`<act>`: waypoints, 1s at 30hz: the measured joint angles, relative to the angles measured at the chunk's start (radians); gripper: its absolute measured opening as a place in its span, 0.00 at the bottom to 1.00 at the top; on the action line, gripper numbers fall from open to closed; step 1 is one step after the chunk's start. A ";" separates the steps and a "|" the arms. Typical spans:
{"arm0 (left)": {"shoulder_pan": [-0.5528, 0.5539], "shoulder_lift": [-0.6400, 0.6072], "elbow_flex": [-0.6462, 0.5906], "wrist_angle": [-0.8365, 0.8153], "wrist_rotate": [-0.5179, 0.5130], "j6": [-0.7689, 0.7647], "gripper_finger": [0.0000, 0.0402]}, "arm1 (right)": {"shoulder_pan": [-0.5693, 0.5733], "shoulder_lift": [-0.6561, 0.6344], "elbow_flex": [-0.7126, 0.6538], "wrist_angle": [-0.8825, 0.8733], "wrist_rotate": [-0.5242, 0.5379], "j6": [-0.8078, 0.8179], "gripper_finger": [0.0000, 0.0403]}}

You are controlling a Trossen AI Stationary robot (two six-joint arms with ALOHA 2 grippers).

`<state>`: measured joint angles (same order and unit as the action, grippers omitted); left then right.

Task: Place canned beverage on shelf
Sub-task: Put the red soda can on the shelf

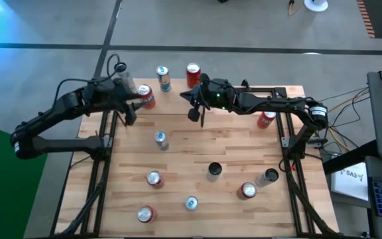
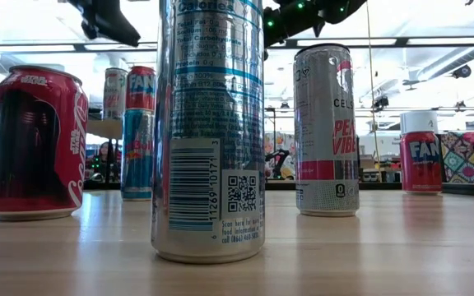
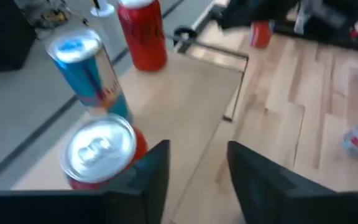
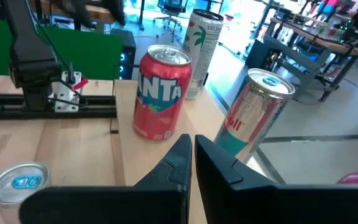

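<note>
Shelf (image 1: 178, 93) half hidden by arms, left gripper (image 3: 194, 180) beside red can (image 3: 101, 152)

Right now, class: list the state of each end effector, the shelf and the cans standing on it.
Left end effector: open, empty.
Right end effector: shut, empty.
Light wooden rectangular shelf: holding four cans.
Red aluminium can with silver top: upright, beside left end effector.
Blue-and-silver slim can: upright.
Tall red can: upright.
Tall grey can with dark top: upright.
</note>
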<state>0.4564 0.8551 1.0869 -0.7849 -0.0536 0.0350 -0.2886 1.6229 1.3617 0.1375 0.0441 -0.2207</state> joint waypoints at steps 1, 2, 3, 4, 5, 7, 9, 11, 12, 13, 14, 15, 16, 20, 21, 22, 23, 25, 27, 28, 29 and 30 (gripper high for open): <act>-0.006 0.000 -0.015 0.000 0.000 -0.004 0.31 | 0.000 -0.001 0.000 -0.001 0.000 0.000 0.03; -0.011 0.000 -0.028 0.002 0.000 -0.010 0.27 | 0.000 -0.001 0.000 -0.001 0.000 -0.001 0.03; -0.015 0.001 -0.039 0.003 0.000 -0.018 0.24 | 0.000 -0.001 0.000 -0.001 0.000 -0.005 0.03; -0.017 0.002 -0.050 0.004 0.000 -0.025 0.20 | 0.000 -0.001 0.000 -0.001 0.000 -0.008 0.03; -0.019 0.002 -0.061 0.004 0.001 -0.031 0.17 | 0.000 -0.001 0.000 -0.001 0.000 -0.011 0.03; -0.019 0.003 -0.087 0.011 0.001 -0.046 0.10 | 0.000 -0.001 0.001 -0.001 0.001 -0.012 0.03; -0.019 0.003 -0.116 0.011 0.001 -0.066 0.04 | 0.000 -0.001 0.001 0.001 0.001 -0.015 0.03; -0.019 0.002 -0.143 0.026 0.001 -0.083 0.01 | 0.000 -0.001 0.001 0.001 0.001 -0.015 0.03; -0.019 0.000 -0.158 0.041 0.001 -0.090 0.01 | 0.000 -0.001 0.001 0.001 0.001 -0.015 0.03; -0.019 -0.003 -0.171 0.053 0.001 -0.095 0.02 | 0.000 -0.001 0.001 0.001 0.002 -0.015 0.03; -0.019 -0.003 -0.183 0.058 0.001 -0.098 0.02 | 0.000 -0.001 0.001 0.001 0.002 -0.015 0.03; -0.019 -0.003 -0.191 0.059 0.001 -0.101 0.02 | 0.000 -0.001 0.001 0.001 0.002 -0.015 0.03; -0.019 -0.003 -0.199 0.060 0.001 -0.104 0.01 | 0.000 -0.001 0.002 0.001 0.002 -0.015 0.03; -0.019 -0.003 -0.224 0.084 -0.042 -0.115 0.00 | 0.000 -0.002 0.002 -0.002 0.004 -0.015 0.03; -0.019 -0.003 -0.229 0.087 -0.057 -0.115 0.00 | 0.000 -0.002 0.002 -0.003 0.005 -0.015 0.03; -0.018 -0.003 -0.233 0.088 -0.067 -0.115 0.00 | 0.000 -0.002 0.002 -0.005 0.007 -0.015 0.03; -0.018 -0.001 -0.234 0.088 -0.078 -0.116 0.00 | 0.000 -0.002 0.002 -0.006 0.008 -0.015 0.03; -0.018 0.002 -0.234 0.093 -0.097 -0.116 0.00 | 0.000 -0.003 0.002 -0.006 0.008 -0.015 0.03; -0.018 0.006 -0.234 0.095 -0.122 -0.115 0.00 | 0.000 -0.003 0.002 -0.007 0.008 -0.015 0.03; -0.018 0.008 -0.234 0.099 -0.132 -0.115 0.00 | 0.000 -0.003 0.002 -0.008 0.008 -0.015 0.03; -0.018 0.011 -0.234 0.106 -0.144 -0.110 0.00 | 0.000 -0.003 0.002 -0.008 0.008 -0.015 0.03; -0.018 0.012 -0.237 0.121 -0.147 -0.104 0.00 | 0.000 -0.003 0.002 -0.008 0.008 -0.015 0.03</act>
<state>0.4385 0.8675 0.8496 -0.6639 -0.2007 -0.0695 -0.2886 1.6199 1.3632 0.1291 0.0521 -0.2359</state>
